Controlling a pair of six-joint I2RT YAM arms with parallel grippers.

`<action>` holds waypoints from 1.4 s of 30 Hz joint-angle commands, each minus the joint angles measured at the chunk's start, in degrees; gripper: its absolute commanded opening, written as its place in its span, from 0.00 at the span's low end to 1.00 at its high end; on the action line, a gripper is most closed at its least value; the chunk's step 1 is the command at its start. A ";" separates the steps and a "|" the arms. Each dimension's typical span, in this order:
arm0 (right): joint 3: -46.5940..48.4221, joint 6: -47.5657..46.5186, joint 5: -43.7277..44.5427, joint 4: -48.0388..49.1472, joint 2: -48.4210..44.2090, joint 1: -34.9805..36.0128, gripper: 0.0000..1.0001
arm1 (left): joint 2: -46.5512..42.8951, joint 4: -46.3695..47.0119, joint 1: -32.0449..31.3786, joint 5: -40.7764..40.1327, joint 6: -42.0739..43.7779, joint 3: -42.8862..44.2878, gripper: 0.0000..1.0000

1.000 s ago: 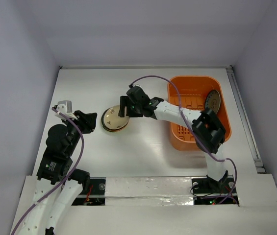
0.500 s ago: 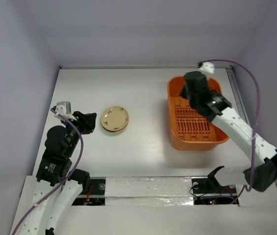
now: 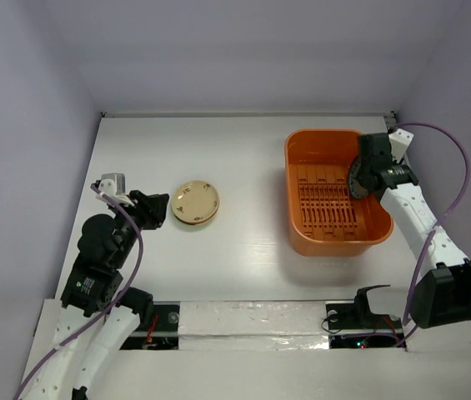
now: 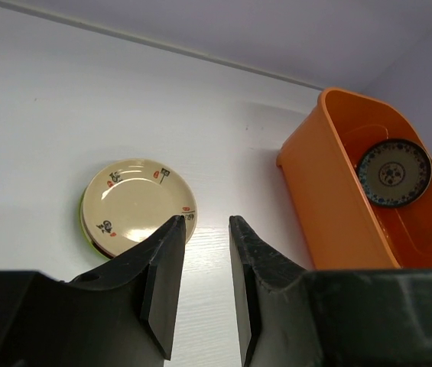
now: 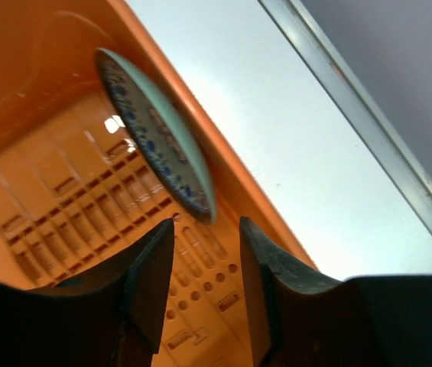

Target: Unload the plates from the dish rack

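Note:
The orange dish rack stands on the right of the table. One dark-rimmed plate with a pale teal patterned face leans on edge against the rack's right wall; it also shows in the left wrist view. My right gripper is open and empty, with its fingertips just short of this plate's lower rim; it sits over the rack's right side. A stack of plates, cream on top with a lime green edge below, lies on the table. My left gripper is open and empty beside the stack.
The rack's ribbed, slotted floor holds nothing else that I can see. A metal rail runs along the table's right edge beside the rack. White walls close in the far and side edges.
My right arm left the plate stack, swung over the rack's far end, and now reaches down to the plate at the rack's right wall. The left arm has barely moved.

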 commanded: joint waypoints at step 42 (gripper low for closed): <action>14.86 -9.33 0.84 -3.43 -2.52 2.89 0.00 | -0.01 1.44 -0.32 -1.62 -0.24 -0.19 0.27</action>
